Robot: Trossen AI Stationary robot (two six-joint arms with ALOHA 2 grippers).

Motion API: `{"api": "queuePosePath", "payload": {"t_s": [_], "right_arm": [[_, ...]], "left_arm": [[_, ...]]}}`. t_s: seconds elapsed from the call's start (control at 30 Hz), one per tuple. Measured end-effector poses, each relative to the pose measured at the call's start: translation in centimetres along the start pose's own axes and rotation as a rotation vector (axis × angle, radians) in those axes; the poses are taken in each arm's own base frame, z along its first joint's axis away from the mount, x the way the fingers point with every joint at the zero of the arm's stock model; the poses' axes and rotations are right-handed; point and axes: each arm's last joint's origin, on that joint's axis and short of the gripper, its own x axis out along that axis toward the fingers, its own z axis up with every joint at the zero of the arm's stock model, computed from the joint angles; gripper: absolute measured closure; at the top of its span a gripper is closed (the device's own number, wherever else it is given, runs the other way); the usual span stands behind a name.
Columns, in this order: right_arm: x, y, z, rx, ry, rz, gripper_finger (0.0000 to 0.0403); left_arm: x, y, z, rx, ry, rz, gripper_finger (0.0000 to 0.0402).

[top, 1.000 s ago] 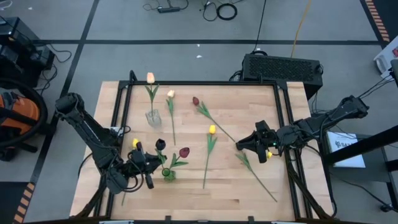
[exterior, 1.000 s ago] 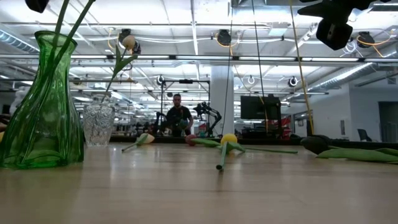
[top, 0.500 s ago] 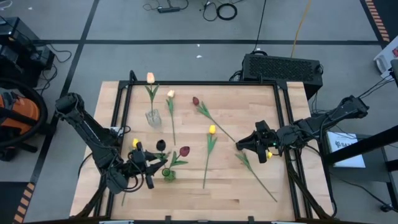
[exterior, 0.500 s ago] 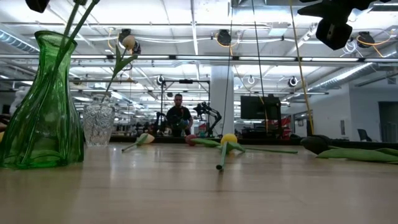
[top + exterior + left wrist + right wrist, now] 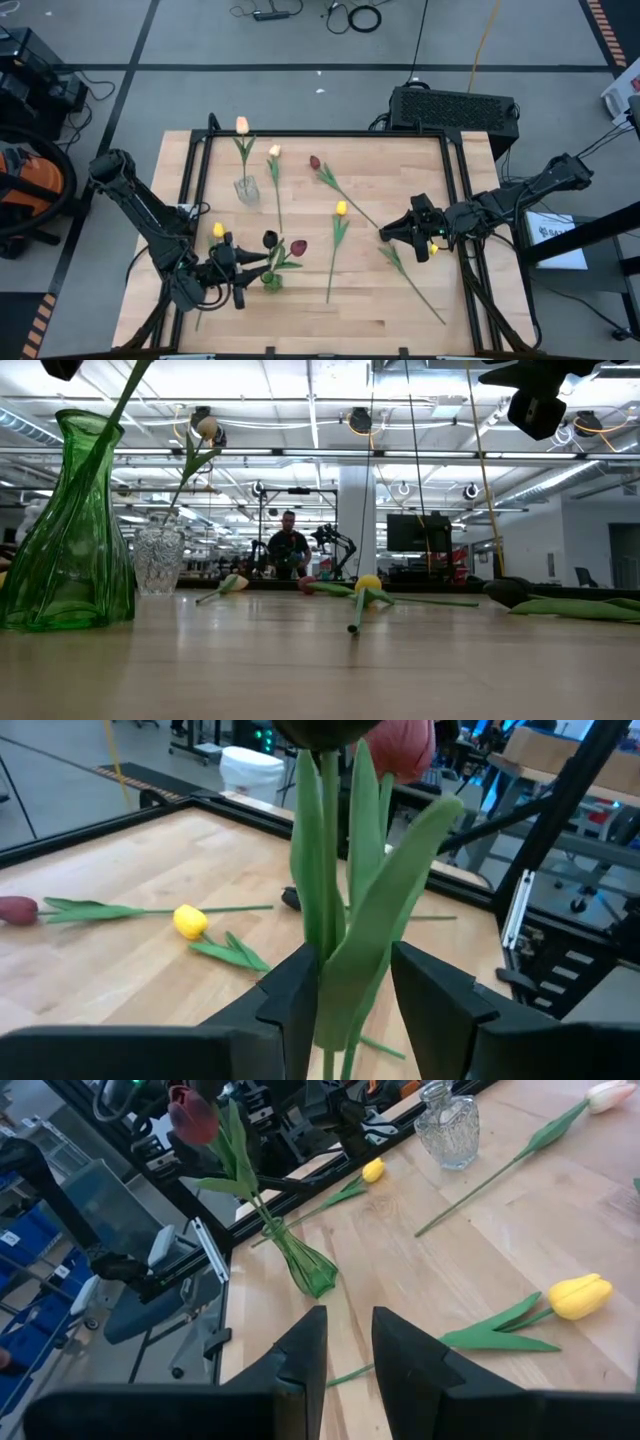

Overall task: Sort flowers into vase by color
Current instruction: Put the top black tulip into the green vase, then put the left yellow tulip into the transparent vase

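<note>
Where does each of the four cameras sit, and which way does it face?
High view: above the table, looking straight down; both arms show, left tool at the green vase, right tool over a stem.
Low view: at tabletop height, looking level across into the room; arm parts hang at the top.
Left wrist view: on the left arm, facing the stems between its open fingers.
Right wrist view: on the right arm, facing across the table; its fingers show.
Shared: green vase in high, low and right wrist views.

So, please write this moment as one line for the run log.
left gripper: open around stems at green vase | one dark red, one black tulip: in vase | right gripper: waiting over table's right side | yellow tulip: on table
</note>
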Motion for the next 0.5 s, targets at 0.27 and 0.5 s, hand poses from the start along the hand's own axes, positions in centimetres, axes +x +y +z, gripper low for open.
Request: {"api": "queuePosePath", "payload": {"t_s": [0.27, 0.5], "right_arm": [[0.0, 0.0, 0.0, 0.0, 0.0, 0.0, 0.0328], [0.0, 0.0, 0.0, -0.005, -0.001, 0.0, 0.0328]], "left_arm": [[-0.8, 1.1, 1.3, 0.01, 0.005, 0.003, 0.0265], [-2.6, 3.1, 3.9, -0.038, 0.026, -0.052, 0.0265]]}}
